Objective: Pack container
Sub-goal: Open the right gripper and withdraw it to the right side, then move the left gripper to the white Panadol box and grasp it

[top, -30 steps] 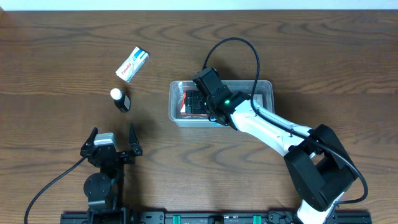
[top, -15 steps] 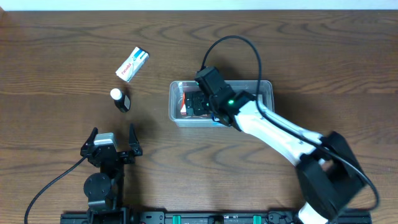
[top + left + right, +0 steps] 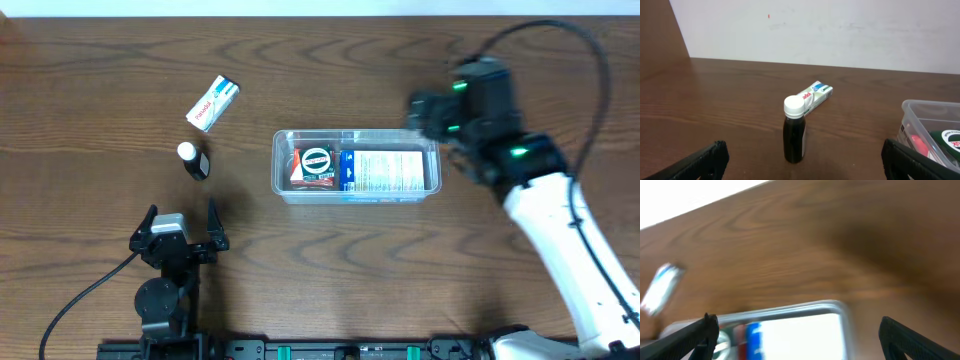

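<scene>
right gripper [image 3: 425,112] hovers over the right end of the container [image 3: 281,170], fingers spread wide, nothing between them. the container's rim sits just below and ahead of those fingertips, a red packet [image 3: 313,166] and a blue-and-white box [image 3: 385,171] inside. left gripper [image 3: 182,214] gapes wide too, empty, with a dark white-capped bottle [image 3: 794,135] standing upright ahead, centred between its fingers.

No words can be read anywhere. The little white box [image 3: 213,102] has red letters, and the blue and white box [image 3: 380,170] in the container [image 3: 356,134] has tiny print, but all of it is too small to read. The round green sign [image 3: 316,160] on the red pack [image 3: 297,171] is too small too.
</scene>
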`<state>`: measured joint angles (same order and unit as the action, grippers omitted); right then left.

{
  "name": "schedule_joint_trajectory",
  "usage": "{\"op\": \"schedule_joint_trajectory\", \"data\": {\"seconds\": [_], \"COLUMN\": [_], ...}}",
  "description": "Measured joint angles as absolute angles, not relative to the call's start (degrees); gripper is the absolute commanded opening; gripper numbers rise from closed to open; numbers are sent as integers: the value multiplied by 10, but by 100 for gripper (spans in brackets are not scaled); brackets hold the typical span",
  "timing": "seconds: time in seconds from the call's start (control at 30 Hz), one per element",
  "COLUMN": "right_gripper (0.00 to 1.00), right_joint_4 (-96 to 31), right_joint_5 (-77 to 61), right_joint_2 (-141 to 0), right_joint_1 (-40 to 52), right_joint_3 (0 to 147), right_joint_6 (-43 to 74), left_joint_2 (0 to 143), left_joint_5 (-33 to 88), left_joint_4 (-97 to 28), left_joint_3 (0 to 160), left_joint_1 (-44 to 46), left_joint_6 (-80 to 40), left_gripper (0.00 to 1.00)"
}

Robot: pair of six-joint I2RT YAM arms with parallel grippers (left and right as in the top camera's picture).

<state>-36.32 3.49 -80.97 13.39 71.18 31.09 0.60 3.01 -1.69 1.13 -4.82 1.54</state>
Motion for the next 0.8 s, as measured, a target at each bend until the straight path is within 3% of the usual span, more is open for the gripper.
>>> {"op": "schedule_joint_trajectory", "data": {"seconds": [0.4,0.8], "right_gripper": [99,99], "right_joint_4": [-490,-500], "right_joint_5": [42,43], "right_joint_2": [-830,-835], "right_joint_1": [-108,-137], "right_joint_3": [711,711], "right_joint_6": [335,337], "left_joint_2": [6,6], "left_joint_5": [30,30], "left_joint_4": [-17,-17], "left_joint_3": [11,11], "left_joint_1": [-48,-48], "left_joint_6": [15,12], "left_gripper": [98,98]}}
